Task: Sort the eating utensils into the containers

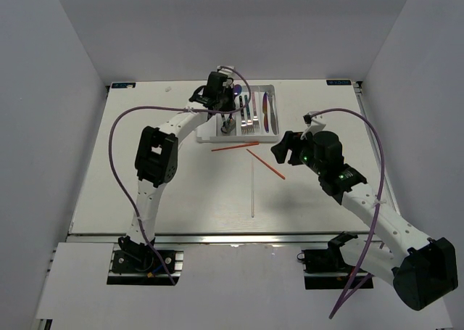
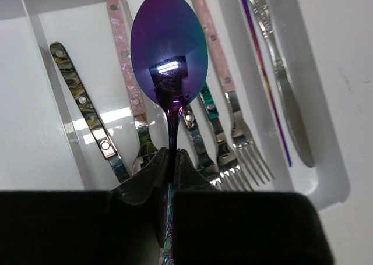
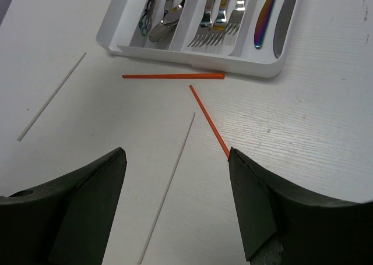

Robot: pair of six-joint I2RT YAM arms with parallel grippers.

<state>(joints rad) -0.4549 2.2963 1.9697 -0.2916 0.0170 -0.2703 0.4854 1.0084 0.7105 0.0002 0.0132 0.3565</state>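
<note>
Open tabletop [image 1: 196,192] between the arms offers us free passage, crossed only by flat obstacles: one red-orange chopstick [image 3: 173,76] just beside the white rectangular divided tray [image 3: 192,60], a second red-orange chopstick [image 3: 208,120] nearer the right gripper [image 3: 176,160], and thin white chopsticks [image 3: 169,183]. Above the tray, the left gripper [image 2: 169,160], clamping an iridescent purple spoon [image 2: 168,49], bars descent; we find only the leftmost compartment [image 2: 29,119] bare.
</note>
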